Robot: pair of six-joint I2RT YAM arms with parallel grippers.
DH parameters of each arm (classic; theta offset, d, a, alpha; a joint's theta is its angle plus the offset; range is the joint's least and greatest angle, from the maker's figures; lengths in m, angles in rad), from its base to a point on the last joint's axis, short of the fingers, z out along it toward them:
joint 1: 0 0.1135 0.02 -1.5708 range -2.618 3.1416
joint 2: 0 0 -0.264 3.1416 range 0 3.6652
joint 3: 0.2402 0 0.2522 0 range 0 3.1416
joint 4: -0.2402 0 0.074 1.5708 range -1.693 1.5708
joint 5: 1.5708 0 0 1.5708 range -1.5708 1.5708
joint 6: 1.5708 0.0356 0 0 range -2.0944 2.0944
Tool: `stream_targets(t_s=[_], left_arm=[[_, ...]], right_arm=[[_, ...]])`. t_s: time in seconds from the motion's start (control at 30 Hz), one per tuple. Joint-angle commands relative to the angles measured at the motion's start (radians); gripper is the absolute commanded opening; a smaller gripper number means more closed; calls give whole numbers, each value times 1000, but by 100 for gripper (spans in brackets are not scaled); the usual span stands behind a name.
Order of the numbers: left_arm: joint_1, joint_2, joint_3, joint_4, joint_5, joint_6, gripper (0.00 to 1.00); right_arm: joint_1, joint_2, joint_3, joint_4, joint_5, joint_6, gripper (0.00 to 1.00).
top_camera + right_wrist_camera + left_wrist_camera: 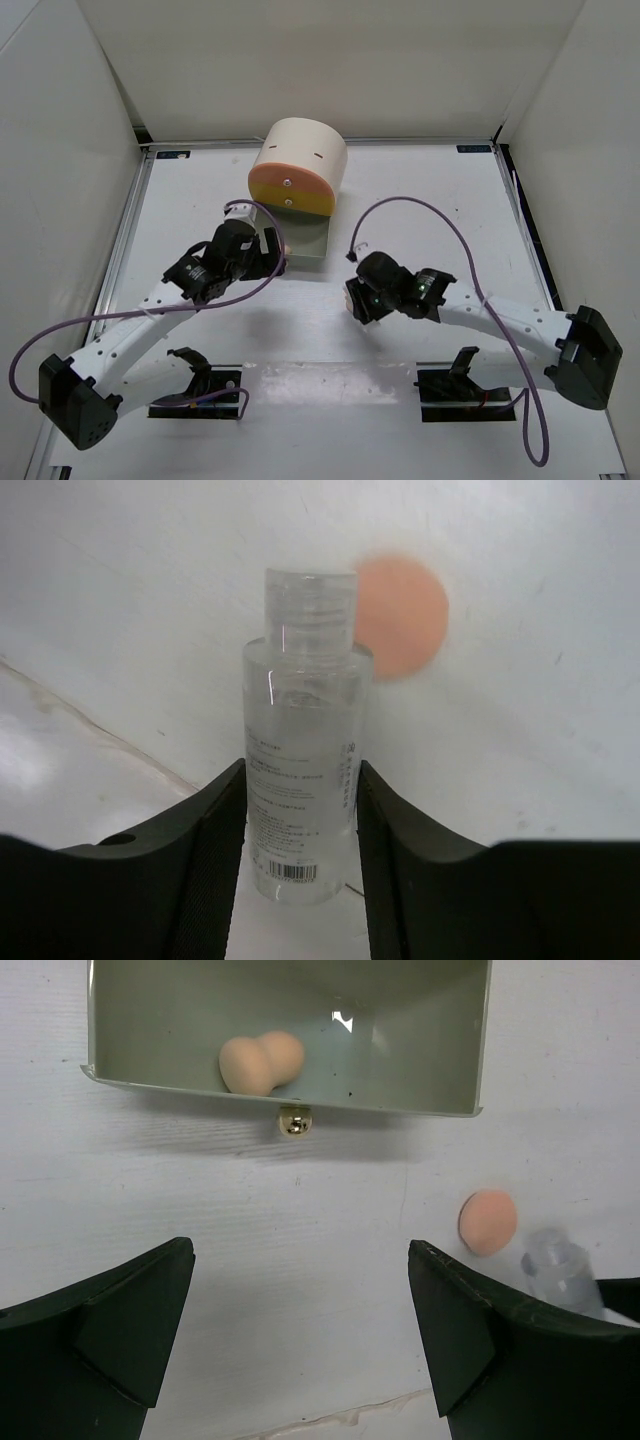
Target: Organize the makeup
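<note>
I read right pincer (300, 772) clamped on the clear bottle (305, 680), which partly hides a sponge (412, 615) beyond; left pincer (300, 1250) apart.

Blurry peach sponge (408, 615) behind clear bottle (303, 750)

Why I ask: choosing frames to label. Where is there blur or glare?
Right wrist: the clear bottle is sharp, the peach sponge behind it blurred. Left wrist: a glare spot on the drawer floor. Top external: soft, even light.
</note>
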Motion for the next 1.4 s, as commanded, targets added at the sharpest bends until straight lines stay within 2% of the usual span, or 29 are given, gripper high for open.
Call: stream_targets(t_s=[0.0,0.13,0.17,0.27,0.3,0.33,0.43,0.5,0.53,0.57,0.6,0.63,0.67,0.73,0.77,0.93,1.03,1.1,1.17,1.23,1.27,1.37], left_arm=[[-4,-48,-8,-11,-8,14,98],[-4,-97,-2,-35,-31,9,98],[-5,-104,2,-35,-33,6,98],[-4,-137,8,-72,-64,-8,98],[-1,-147,8,-93,-77,-12,98],[-5,-159,9,-109,-87,-23,98],[-4,-193,17,-158,-127,-45,98],[-4,-205,20,-176,-134,-45,98],[-4,-211,23,-176,-136,-48,98],[-2,-211,26,-182,-130,-42,98],[-4,-211,32,-190,-128,-36,98],[-4,-208,37,-189,-128,-29,98],[-5,-199,43,-195,-127,-17,98],[-4,-184,73,-225,-151,18,98],[-4,-173,83,-232,-159,33,98],[-4,-110,94,-134,-75,136,98],[-7,-43,91,-72,-30,161,98],[-48,25,100,-48,-22,165,98],[-139,86,118,11,-22,168,98],[-219,196,130,90,-27,168,98],[-294,239,144,118,-22,170,98],[-404,399,175,195,-35,164,98]], right_arm=[[4,-22,199,39,77,-138,11],[-14,165,350,198,59,-368,11],[-23,208,420,229,50,-469,11],[-99,398,587,291,-82,-588,11],[-112,492,635,297,-160,-609,12],[-124,539,678,297,-170,-649,14],[-131,692,857,297,-151,-707,21],[-137,769,901,291,-139,-715,22],[-140,791,923,291,-138,-720,27],[-140,806,930,279,-138,-717,40],[-137,809,933,275,-138,-708,45],[-134,803,927,272,-138,-700,52],[-137,770,918,269,-147,-694,68],[-131,715,866,281,-156,-677,85],[-129,657,853,272,-157,-672,98],[-137,442,720,263,-138,-552,99],[-144,276,599,255,-12,-453,99],[-149,159,512,208,141,-348,99],[-180,61,461,119,321,-241,99],[-241,-24,396,12,420,-148,99],[-265,-49,373,-19,476,-84,99],[-367,-154,281,-114,528,17,99]])
